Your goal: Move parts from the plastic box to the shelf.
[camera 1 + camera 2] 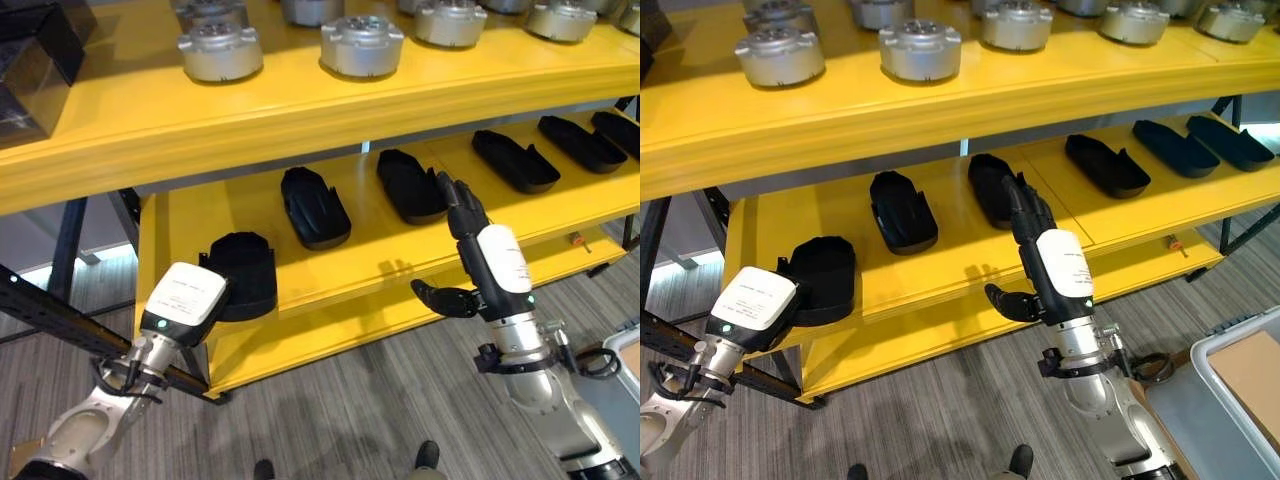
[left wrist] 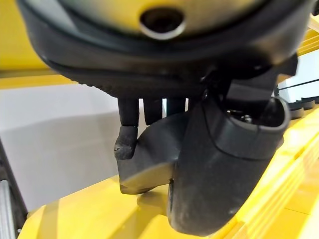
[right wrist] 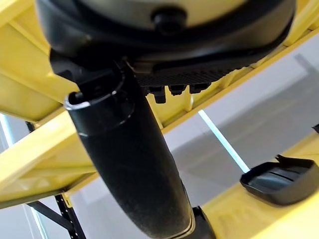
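Our left robot hand pinches a black part over the shelf edge. We should slide it farther in before letting go, lined up with the black part beyond. Our right robot hand, fingers straight, hovers empty alongside.

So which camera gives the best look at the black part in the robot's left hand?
The right eye view: the black part shows whole, at the shelf edge, in the left hand. The left eye view shows much the same; the left wrist view shows a close piece.
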You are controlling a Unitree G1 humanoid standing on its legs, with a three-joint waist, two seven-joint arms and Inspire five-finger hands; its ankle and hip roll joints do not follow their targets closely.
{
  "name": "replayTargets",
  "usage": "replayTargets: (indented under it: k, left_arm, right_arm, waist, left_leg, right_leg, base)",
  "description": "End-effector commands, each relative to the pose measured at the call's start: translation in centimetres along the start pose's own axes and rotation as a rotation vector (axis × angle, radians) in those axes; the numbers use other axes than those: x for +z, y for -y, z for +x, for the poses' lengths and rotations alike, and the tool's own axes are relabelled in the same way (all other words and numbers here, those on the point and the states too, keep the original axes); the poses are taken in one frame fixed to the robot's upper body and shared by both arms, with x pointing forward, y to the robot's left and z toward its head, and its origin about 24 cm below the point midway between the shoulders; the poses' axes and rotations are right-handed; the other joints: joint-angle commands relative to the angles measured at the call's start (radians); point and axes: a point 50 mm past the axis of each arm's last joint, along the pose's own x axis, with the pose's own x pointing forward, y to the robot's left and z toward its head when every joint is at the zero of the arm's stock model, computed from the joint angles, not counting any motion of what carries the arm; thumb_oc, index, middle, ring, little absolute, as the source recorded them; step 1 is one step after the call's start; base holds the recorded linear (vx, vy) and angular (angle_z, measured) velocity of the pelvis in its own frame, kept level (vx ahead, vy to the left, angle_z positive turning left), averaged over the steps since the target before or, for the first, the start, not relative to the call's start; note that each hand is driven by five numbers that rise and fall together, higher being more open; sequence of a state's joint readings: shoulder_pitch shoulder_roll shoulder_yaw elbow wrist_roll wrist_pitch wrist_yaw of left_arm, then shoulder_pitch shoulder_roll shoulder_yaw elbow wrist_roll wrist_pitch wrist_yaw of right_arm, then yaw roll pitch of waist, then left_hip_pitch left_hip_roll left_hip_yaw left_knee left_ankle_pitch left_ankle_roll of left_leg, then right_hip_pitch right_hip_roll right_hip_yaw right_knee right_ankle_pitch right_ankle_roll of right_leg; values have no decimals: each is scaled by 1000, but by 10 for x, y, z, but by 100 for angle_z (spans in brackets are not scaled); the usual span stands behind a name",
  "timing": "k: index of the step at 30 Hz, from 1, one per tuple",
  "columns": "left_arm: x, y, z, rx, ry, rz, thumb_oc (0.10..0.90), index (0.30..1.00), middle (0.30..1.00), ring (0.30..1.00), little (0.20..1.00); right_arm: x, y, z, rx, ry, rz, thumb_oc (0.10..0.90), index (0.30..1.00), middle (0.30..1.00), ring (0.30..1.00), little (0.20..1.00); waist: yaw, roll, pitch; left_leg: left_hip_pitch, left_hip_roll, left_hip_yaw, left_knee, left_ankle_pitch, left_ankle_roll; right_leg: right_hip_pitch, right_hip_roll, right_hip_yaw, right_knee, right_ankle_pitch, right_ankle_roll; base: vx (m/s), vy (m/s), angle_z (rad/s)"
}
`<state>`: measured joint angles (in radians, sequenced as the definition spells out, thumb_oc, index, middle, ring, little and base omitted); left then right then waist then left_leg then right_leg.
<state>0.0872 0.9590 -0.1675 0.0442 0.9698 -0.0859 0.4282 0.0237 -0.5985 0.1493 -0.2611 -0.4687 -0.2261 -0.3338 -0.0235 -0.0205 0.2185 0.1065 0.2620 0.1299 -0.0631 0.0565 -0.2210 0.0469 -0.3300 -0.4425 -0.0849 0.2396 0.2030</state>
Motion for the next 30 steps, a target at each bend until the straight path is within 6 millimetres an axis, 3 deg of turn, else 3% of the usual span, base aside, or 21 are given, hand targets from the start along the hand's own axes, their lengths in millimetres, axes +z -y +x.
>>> replayTargets:
  k: [1, 11, 30]
  left_arm:
    - [-31, -27, 17, 102, -47, 138, 400, 300, 300, 300, 300]
    - [-47, -15, 11, 26, -123, 185, 400, 300, 300, 300, 300]
    - [-68, -24, 19, 58, -211, 245, 400, 300, 300, 300, 300]
  right_arm:
    - [30, 38, 26, -198, 230, -8, 900, 1000, 1000, 1000, 1000]
    - [25, 39, 22, -185, 206, -12, 900, 1000, 1000, 1000, 1000]
    - [26, 45, 21, -209, 212, -42, 900, 1000, 1000, 1000, 1000]
  waist:
    - [7, -28, 10]
    - [9, -46, 55]
    - [19, -82, 149]
  left_leg:
    - [41, -41, 50, -24, -25, 88]
    - [29, -40, 64, -24, -22, 90]
    - [-36, -47, 68, -1, -15, 99]
  right_leg:
    - [33, 12, -46, 146, -178, -9]
    - [15, 11, -36, 141, -167, -7]
    - [-47, -6, -26, 152, -146, 0]
  base:
    - [0, 0, 0]
    - [-4, -3, -3]
    - [-2, 0, -1]
